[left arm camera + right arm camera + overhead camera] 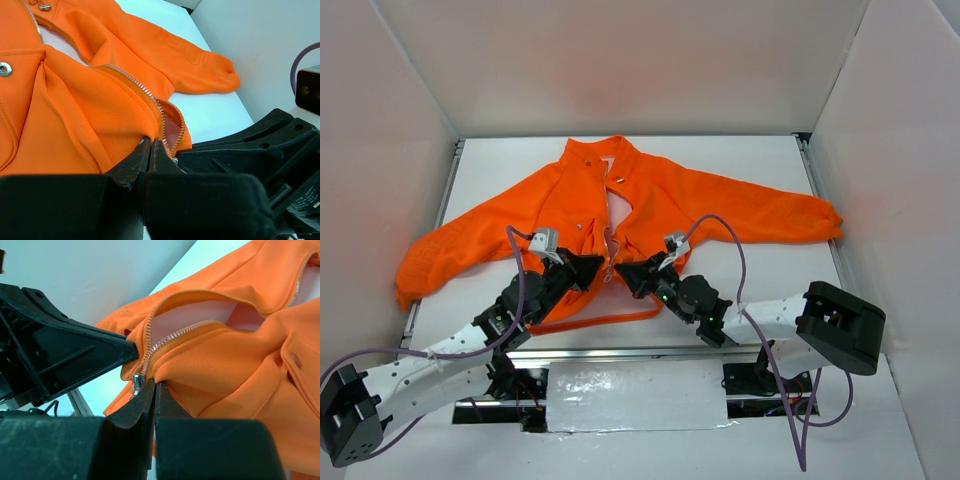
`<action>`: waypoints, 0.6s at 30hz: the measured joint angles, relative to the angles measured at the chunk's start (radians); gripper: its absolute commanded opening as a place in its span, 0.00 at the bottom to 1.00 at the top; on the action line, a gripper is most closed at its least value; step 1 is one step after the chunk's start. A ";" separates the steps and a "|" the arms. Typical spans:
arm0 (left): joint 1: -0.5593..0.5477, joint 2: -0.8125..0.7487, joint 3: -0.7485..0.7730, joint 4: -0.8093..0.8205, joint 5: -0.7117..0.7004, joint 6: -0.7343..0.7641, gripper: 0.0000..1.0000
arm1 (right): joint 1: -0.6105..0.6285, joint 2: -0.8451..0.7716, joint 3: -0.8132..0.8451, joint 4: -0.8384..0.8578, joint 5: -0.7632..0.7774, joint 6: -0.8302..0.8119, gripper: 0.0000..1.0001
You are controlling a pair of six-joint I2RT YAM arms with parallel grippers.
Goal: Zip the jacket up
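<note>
Top external: both arms reach inward; left gripper point(594, 268) and right gripper point(626, 273) each pinch the jacket point(720, 205) beside its zipper point(172, 336).

Jacket point(720, 200): bright orange, raised lettering on one sleeve. Lining point(190, 320) inside jacket's open front: pale pink. Zipper teeth point(145, 91): silvery metal on orange tape. Snap button point(5, 69) on jacket front: silver. Left gripper point(592, 268) and right gripper point(628, 272) at jacket's lower front: matte black (arm links point(430, 365) white, cables point(744, 265) purple). Table point(760, 160) beneath jacket: white.
</note>
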 measured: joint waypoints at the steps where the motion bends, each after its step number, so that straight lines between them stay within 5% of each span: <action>1: 0.000 0.000 0.000 0.000 0.001 0.002 0.00 | 0.000 0.000 0.001 -0.007 0.002 0.000 0.00; 18: 0.000 -0.003 0.000 -0.003 -0.023 0.023 0.00 | 0.000 -0.015 0.027 -0.118 0.026 0.016 0.00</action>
